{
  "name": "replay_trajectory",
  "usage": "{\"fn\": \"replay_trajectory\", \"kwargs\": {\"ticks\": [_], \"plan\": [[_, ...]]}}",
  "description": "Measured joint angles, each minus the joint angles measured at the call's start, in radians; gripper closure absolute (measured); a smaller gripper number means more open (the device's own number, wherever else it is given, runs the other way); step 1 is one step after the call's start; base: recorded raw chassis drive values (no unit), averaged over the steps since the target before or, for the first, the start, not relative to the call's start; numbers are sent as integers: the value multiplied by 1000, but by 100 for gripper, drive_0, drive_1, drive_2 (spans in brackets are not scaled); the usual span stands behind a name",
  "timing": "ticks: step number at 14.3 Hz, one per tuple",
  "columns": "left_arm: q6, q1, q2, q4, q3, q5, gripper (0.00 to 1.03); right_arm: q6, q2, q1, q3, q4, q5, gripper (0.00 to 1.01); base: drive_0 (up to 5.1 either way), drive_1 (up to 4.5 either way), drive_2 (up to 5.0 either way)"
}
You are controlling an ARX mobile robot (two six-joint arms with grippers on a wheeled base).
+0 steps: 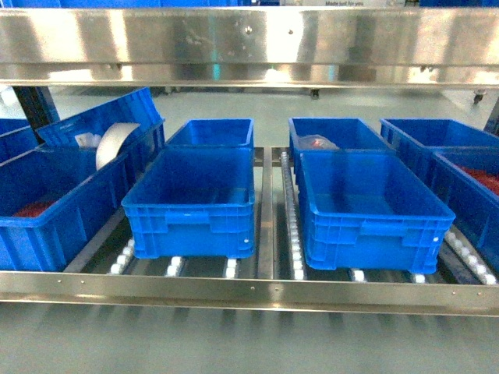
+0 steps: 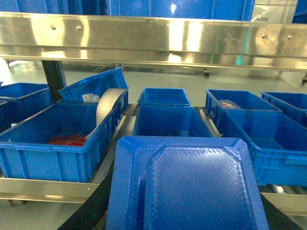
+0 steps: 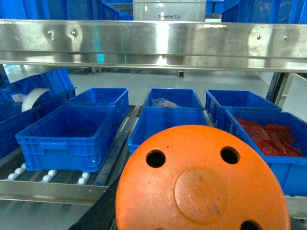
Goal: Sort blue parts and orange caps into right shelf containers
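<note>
A blue part (image 2: 187,184) fills the lower half of the left wrist view, close to the lens. My left gripper (image 2: 184,218) is shut on it, and only dark fingers (image 2: 91,208) show at its sides. In the right wrist view an orange cap (image 3: 201,182) shows its flat pitted end, with my right gripper (image 3: 201,223) shut on it and a dark finger (image 3: 98,215) at its left. Blue shelf containers (image 1: 366,206) (image 1: 191,199) stand ahead on the roller shelf, and the front two look empty. Neither gripper appears in the head view.
A steel shelf beam (image 1: 249,43) runs overhead and a steel front rail (image 1: 249,292) edges the rollers. The left bin (image 1: 47,195) holds red pieces, with a white tape roll (image 1: 113,144) behind it. The far right bin (image 1: 475,187) holds flat red pieces. A grey crate (image 3: 168,10) sits on the upper shelf.
</note>
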Motion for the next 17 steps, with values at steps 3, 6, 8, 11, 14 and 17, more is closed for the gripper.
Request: {"fn": "replay_trajectory", "kwargs": {"ticks": [3, 6, 8, 11, 14, 17], "plan": [[0, 0, 0, 0, 0, 0, 62, 0, 0, 0, 0, 1, 0, 58, 0, 0, 0], [0, 0, 0, 0, 0, 0, 62, 0, 0, 0, 0, 1, 0, 58, 0, 0, 0], [0, 0, 0, 0, 0, 0, 62, 0, 0, 0, 0, 1, 1, 58, 0, 0, 0], [0, 0, 0, 1, 0, 1, 62, 0, 0, 0, 0, 0, 0, 58, 0, 0, 0], [0, 0, 0, 0, 0, 0, 62, 0, 0, 0, 0, 0, 0, 58, 0, 0, 0], [0, 0, 0, -2, 0, 2, 62, 0, 0, 0, 0, 0, 0, 58, 0, 0, 0]]}}
